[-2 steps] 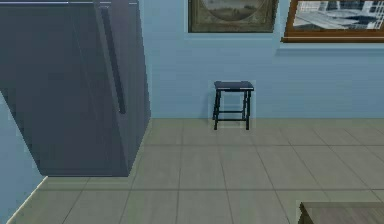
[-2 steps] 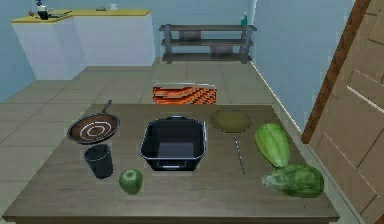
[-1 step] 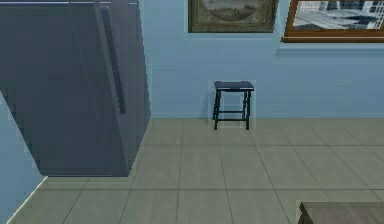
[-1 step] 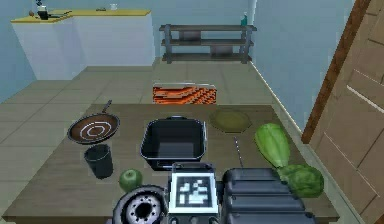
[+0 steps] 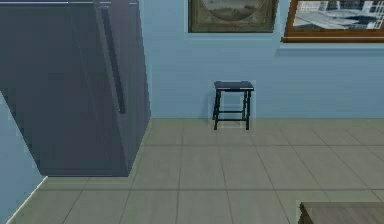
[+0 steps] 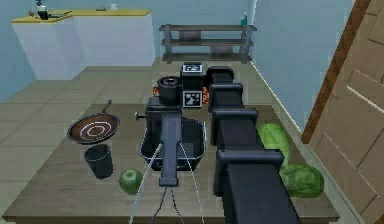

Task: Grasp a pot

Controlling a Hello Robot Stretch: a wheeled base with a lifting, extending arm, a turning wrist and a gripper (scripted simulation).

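Tool (image 6: 165, 98) at the far end of the arm (image 6: 240, 150), just left of the two white marker squares (image 6: 190, 84), above the middle of the wooden worktop (image 6: 75, 195). Impossible to tell how the fingers stand, or whether anything held, with a dark vessel on the worktop right at the tool's end.

Just below the tool in the arm side view, hard against the arm's left flank: that dark, squat, deep-walled vessel, probably the pot (image 6: 180, 145), though too murky to make out rim or handles. Upright on the worktop. Cannot say whether directly under the tool, beside it or touching it. No clear long axis, about as wide as deep, so no favoured angle of approach. Judged from this, calls for a short drop and a further reach outward of the arm rather than a pull-in.

Farther toward that view's left: a round dark pan (image 6: 93, 128), apart from the pot; nearer the bottom edge a dark cup (image 6: 98, 160), then a green apple (image 6: 130, 181). On the arm's other side, two green melon-like lumps (image 6: 272, 142). Beyond the worktop, a low shelf (image 6: 205, 42) against the wall and a white counter (image 6: 85, 40). In the forward view, a dark fridge (image 5: 80, 85) and a small black stool (image 5: 232, 104) by the blue wall.
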